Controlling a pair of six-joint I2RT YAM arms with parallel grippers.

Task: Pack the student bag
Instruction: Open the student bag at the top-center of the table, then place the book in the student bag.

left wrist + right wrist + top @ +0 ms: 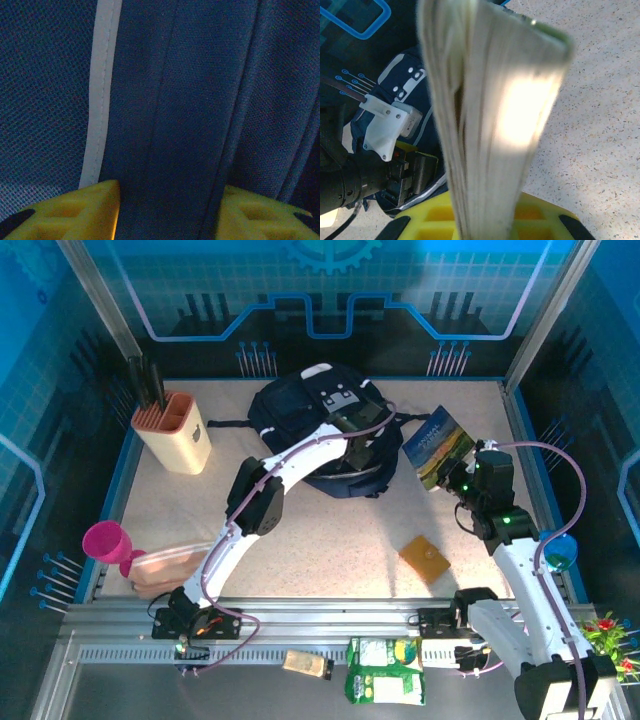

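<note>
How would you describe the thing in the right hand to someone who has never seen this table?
Find the navy student bag at the back middle of the table. Just to its right, a thin book is held up off the surface, clamped in the right hand. Its blue and green picture cover sets it apart from the orange square lying flat nearer the arms.

Book (490, 115) edge-on beside student bag (402, 82)
</note>
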